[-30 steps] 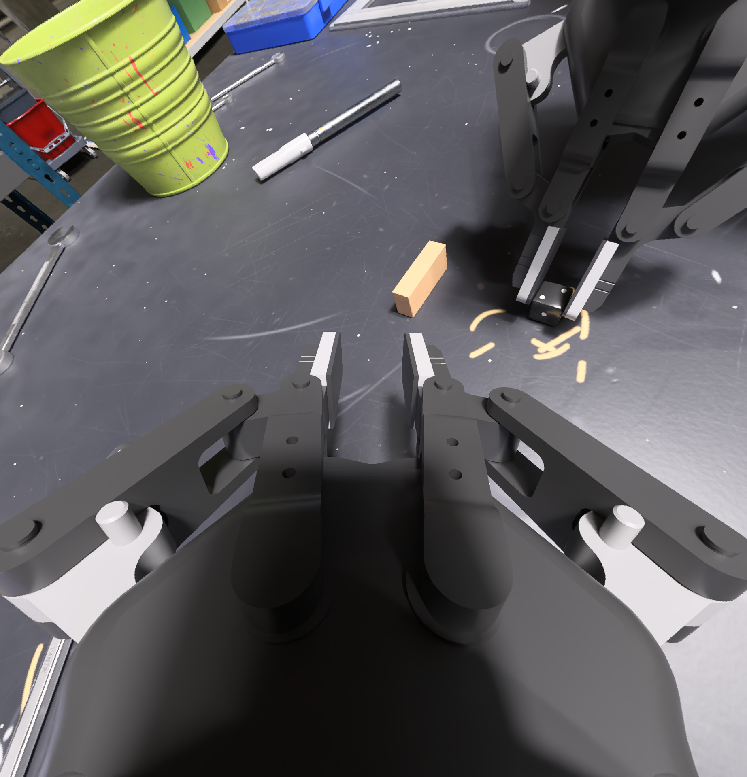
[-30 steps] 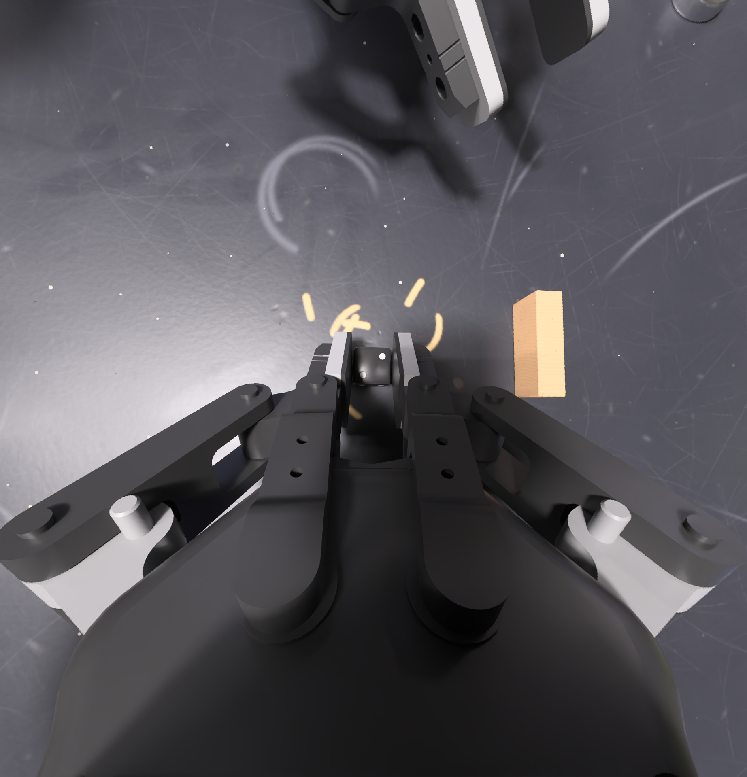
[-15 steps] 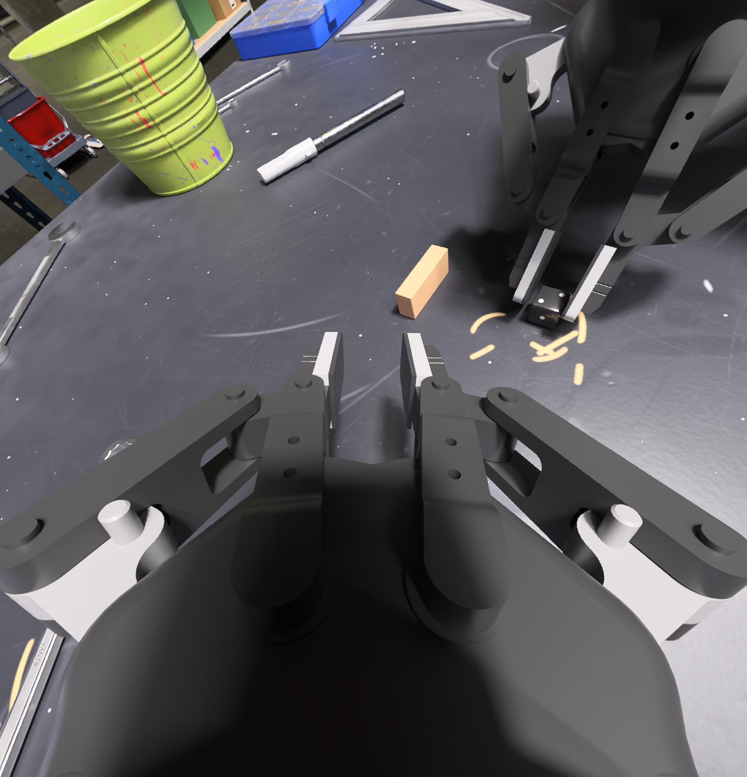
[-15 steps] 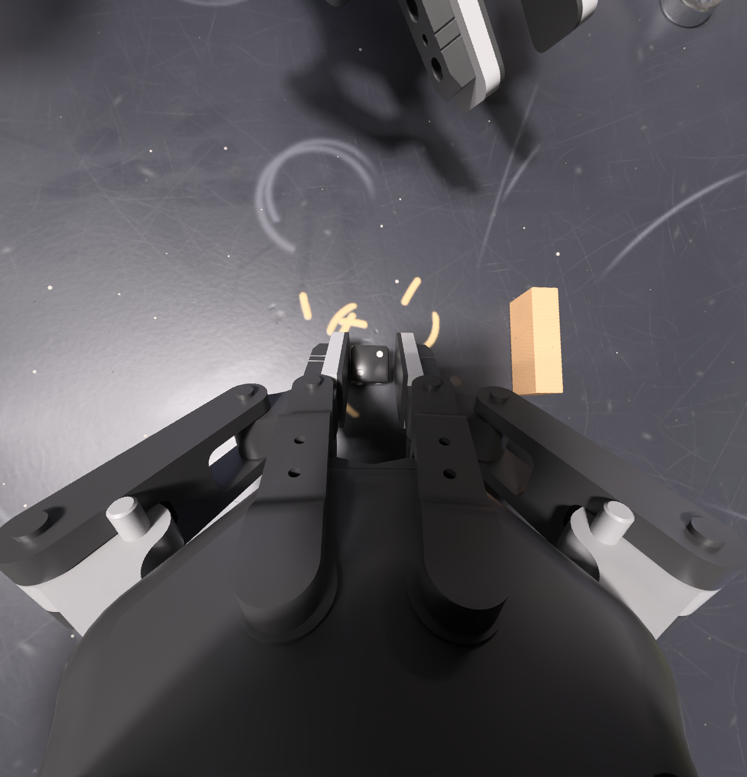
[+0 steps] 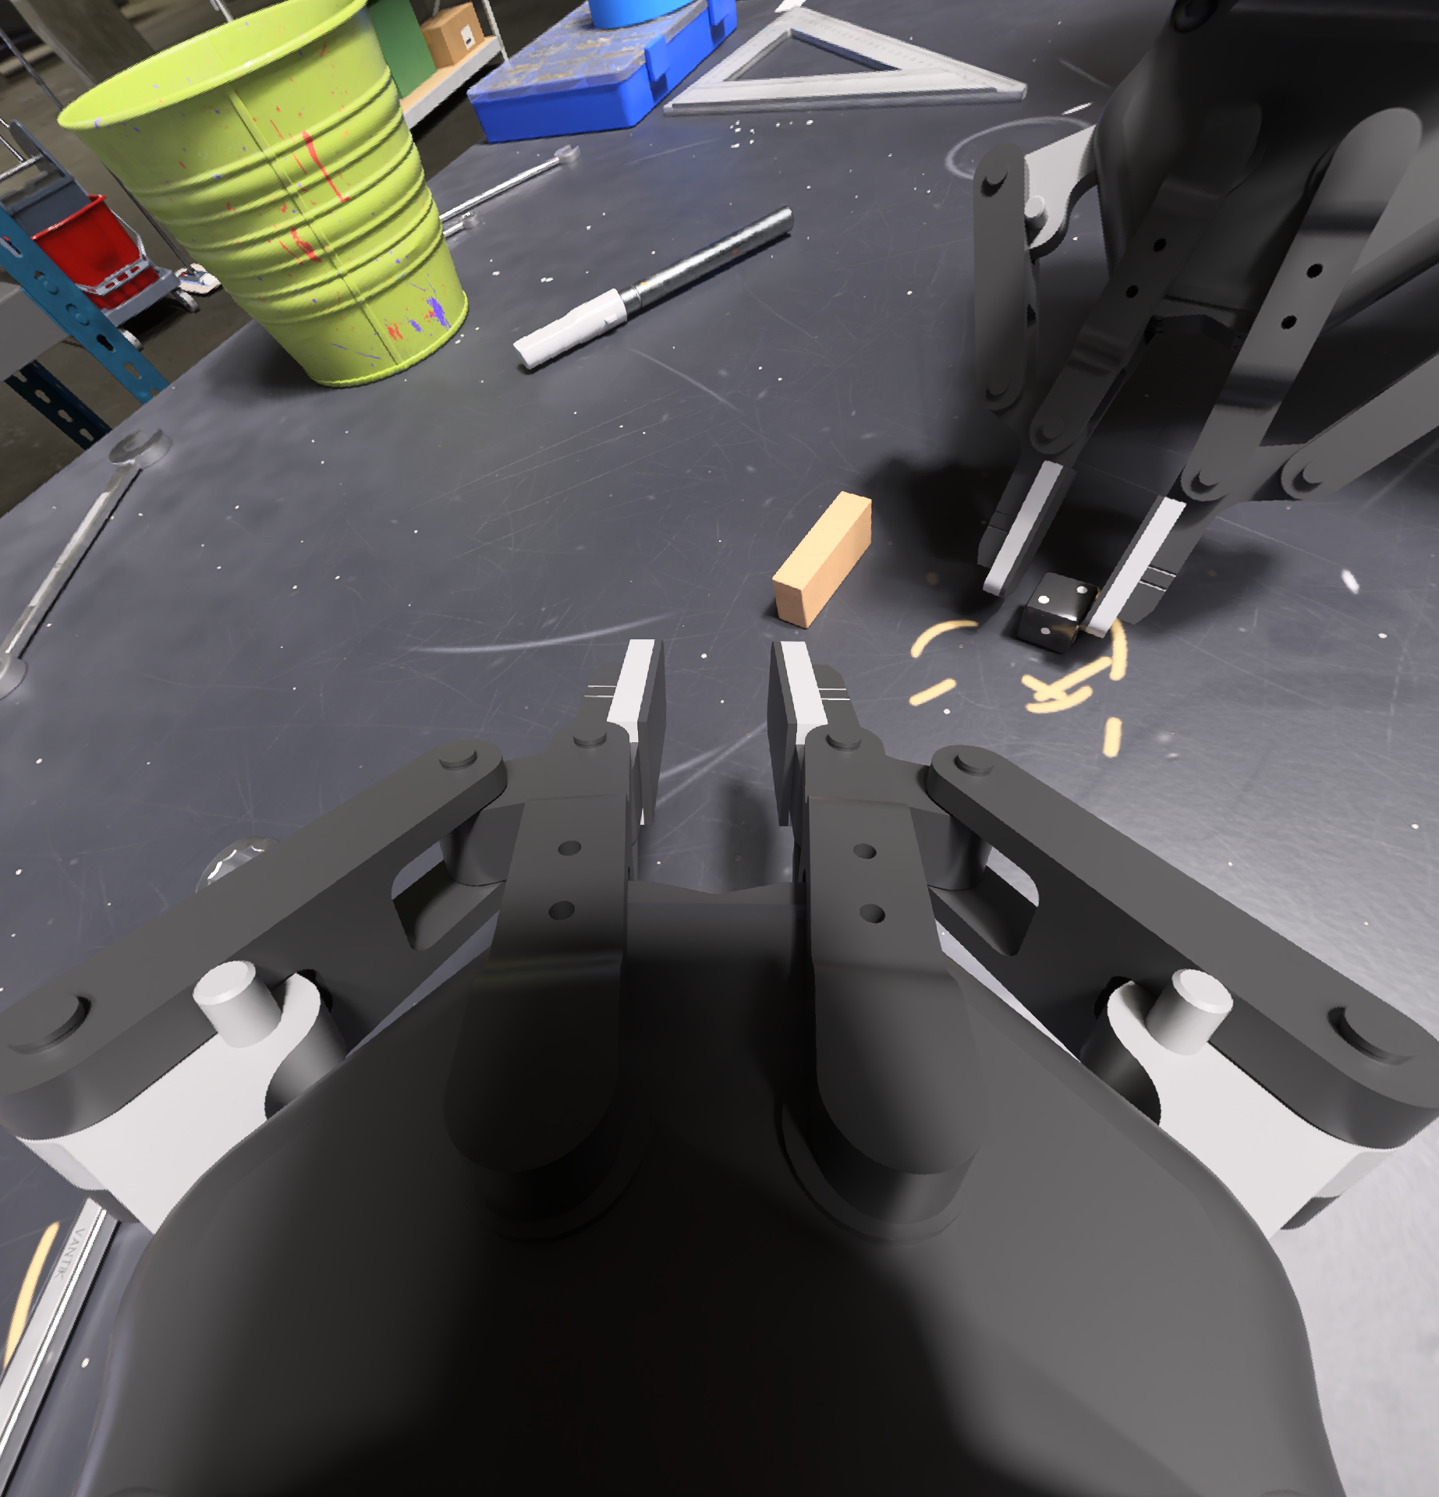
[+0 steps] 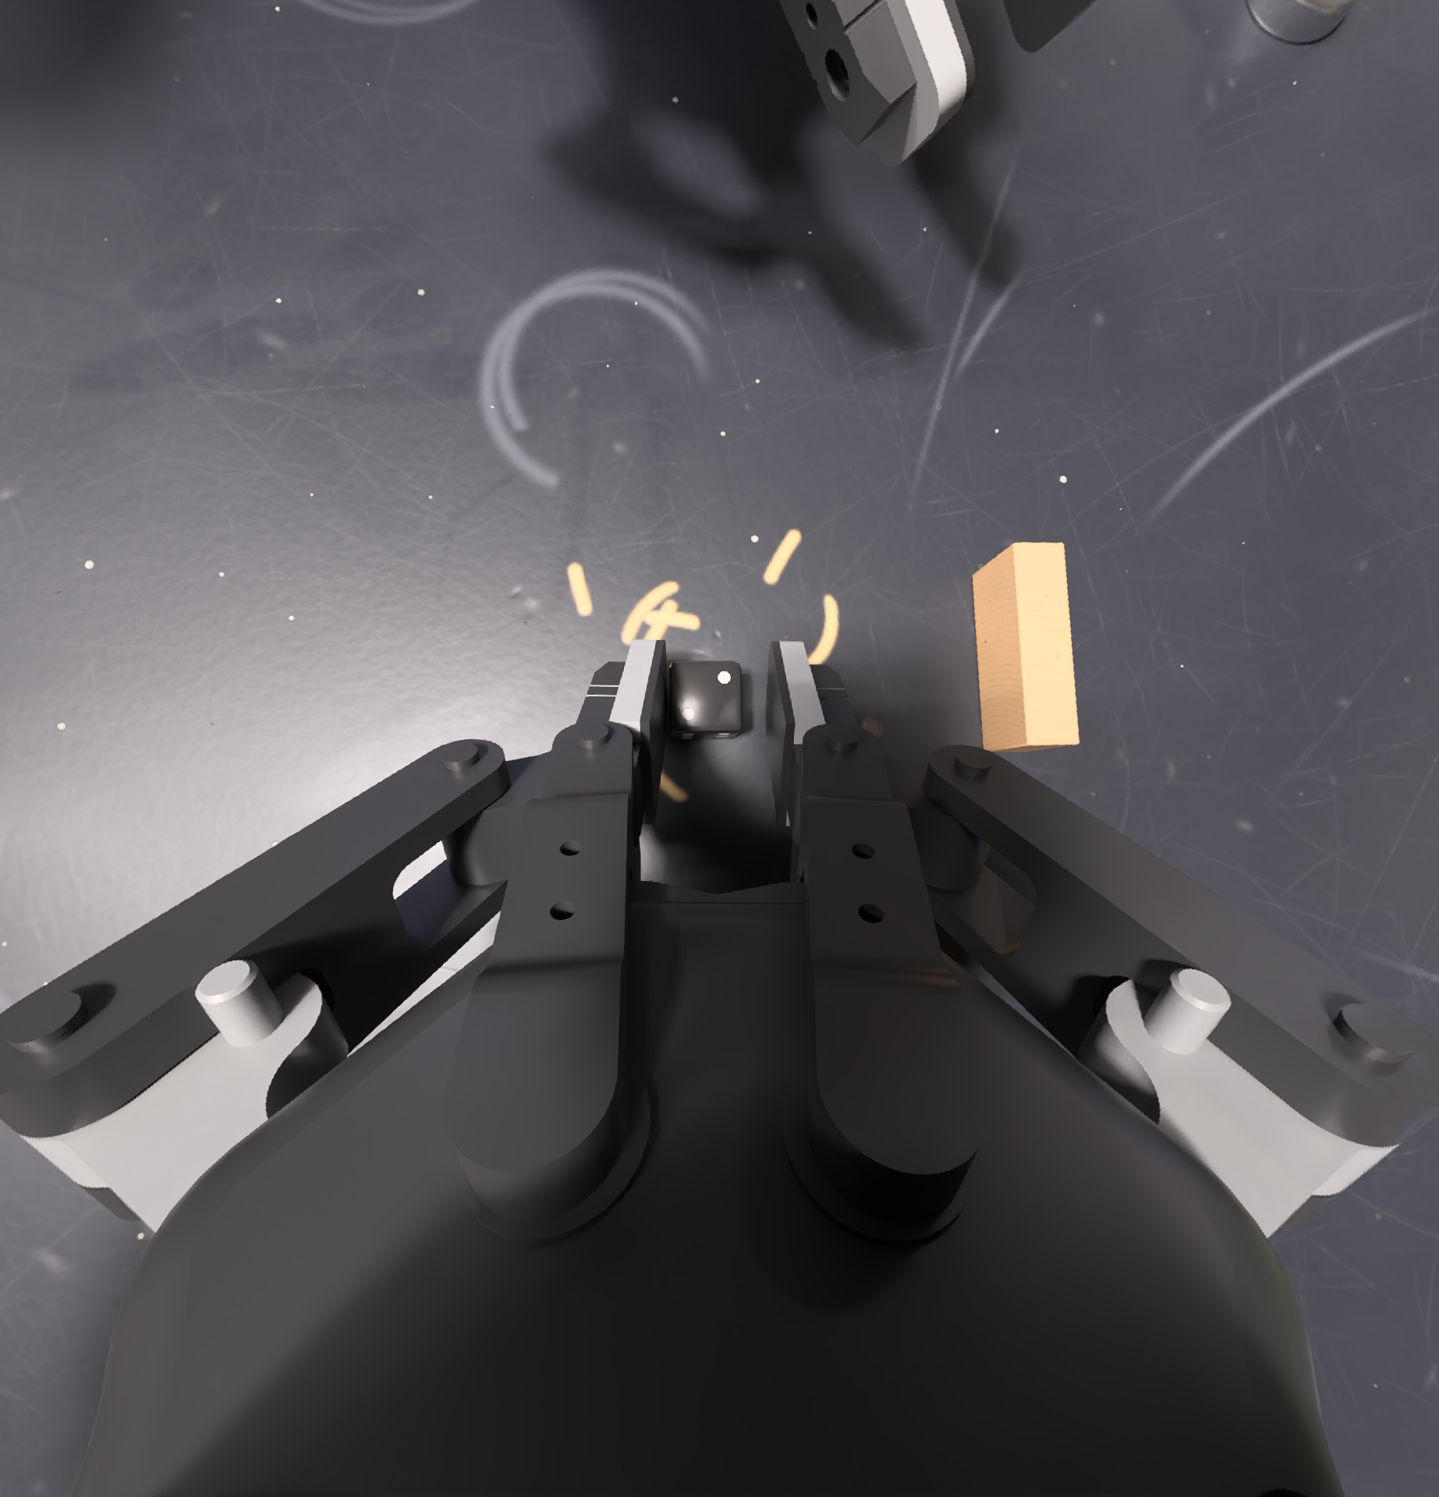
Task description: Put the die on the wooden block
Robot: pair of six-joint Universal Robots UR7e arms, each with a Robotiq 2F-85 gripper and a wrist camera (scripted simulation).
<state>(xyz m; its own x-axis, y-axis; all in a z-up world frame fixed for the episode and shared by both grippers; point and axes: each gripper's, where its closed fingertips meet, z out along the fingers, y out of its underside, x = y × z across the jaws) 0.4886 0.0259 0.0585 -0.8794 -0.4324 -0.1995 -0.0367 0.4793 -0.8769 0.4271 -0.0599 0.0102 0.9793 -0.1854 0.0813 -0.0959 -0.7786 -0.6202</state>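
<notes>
The black die (image 6: 704, 701) with white pips sits on the dark table between the fingers of my right gripper (image 6: 716, 680). It is against the left pad, and a small gap shows to the right pad, so the jaws are slightly open. The left wrist view shows the same die (image 5: 1052, 616) low between those fingertips. The wooden block (image 6: 1024, 648) lies flat just right of the right gripper and also shows in the left wrist view (image 5: 821, 559). My left gripper (image 5: 716, 680) is open and empty, above the table just short of the block.
A green bucket (image 5: 278, 186), a white-capped marker (image 5: 651, 287), a blue case (image 5: 602, 73) and a metal triangle square (image 5: 845, 57) stand at the back. A wrench (image 5: 59, 559) lies at the left. Yellow chalk marks (image 5: 1064, 688) surround the die.
The right gripper's pads have parted slightly and the die, tilted and held tight before, now sits flat and lower. The left gripper has pulled up and back a little.
</notes>
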